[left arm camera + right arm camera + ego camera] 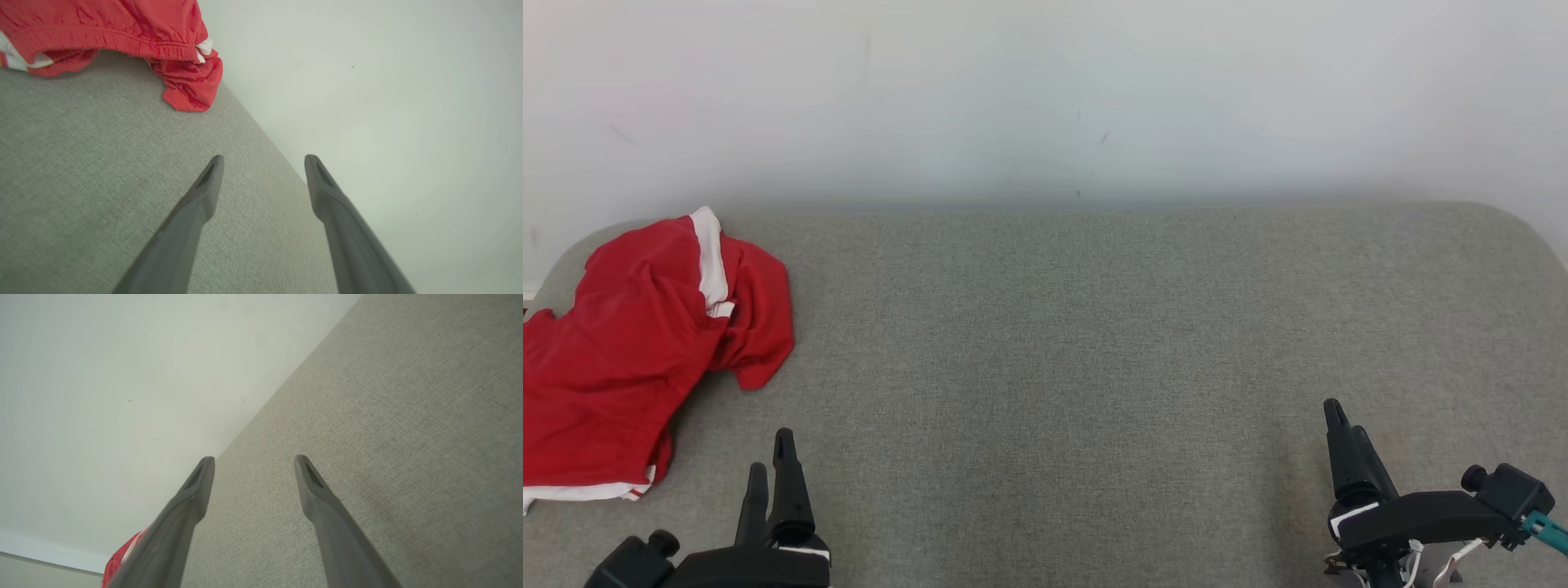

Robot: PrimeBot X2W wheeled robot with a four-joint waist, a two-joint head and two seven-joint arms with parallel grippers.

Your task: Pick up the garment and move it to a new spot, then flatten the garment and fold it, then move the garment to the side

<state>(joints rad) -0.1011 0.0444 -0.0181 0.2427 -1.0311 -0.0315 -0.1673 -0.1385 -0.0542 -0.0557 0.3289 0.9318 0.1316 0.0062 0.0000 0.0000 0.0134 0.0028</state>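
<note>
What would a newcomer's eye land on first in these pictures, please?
The crumpled red garment, white-trimmed, at the far left of the grey surface, draws the eye first. Then come the left pincer and right pincer, both open and empty, low in the head view's corners.

You see the left gripper (264, 161) with its two dark fingers (196, 204) spread wide and nothing between them, above the grey fabric surface (81, 163). The red garment (122, 28) lies crumpled at the top left, well apart from the fingertips, one fold reaching toward the pale wall (388, 102).
</note>
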